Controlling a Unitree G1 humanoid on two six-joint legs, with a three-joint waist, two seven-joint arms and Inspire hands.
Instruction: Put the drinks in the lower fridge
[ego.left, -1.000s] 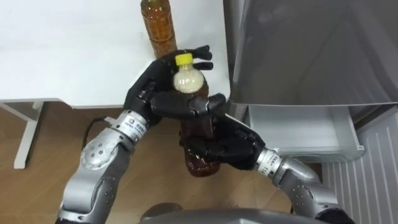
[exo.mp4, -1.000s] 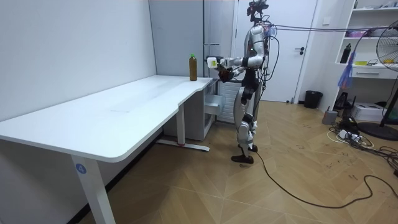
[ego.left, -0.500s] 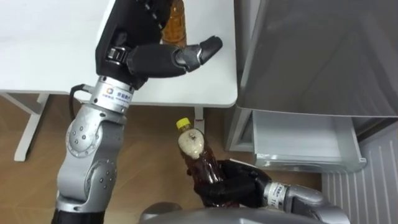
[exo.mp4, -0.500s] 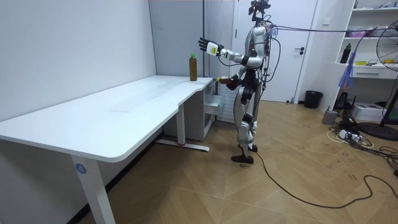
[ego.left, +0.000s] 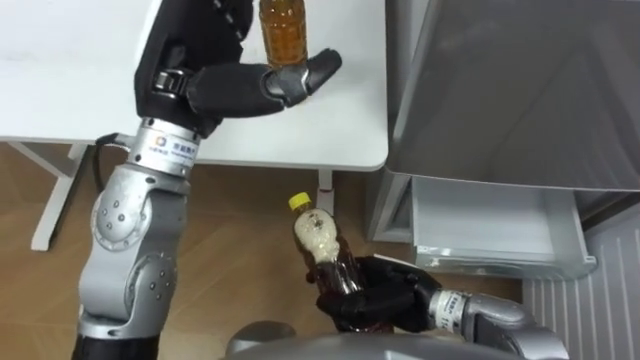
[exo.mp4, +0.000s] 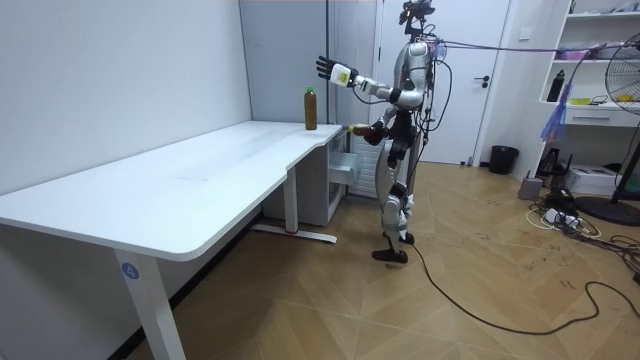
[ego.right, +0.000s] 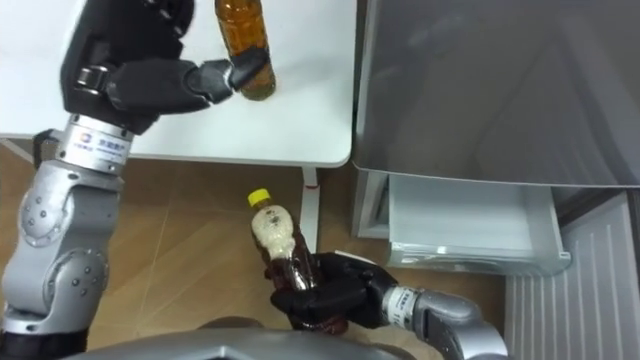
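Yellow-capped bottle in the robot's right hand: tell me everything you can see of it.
The yellow-capped bottle looks like clear plastic, dark brown drink in its lower body, a pale cloudy patch below the closed yellow cap. It tilts, cap leaning toward the robot's left, held low above the wooden floor, near the open fridge drawer. The right robot hand curls round its lower half; nothing else touches it.

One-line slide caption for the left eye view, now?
The right hand grips a yellow-capped bottle near the open fridge drawer; left hand open over the table by a second bottle.
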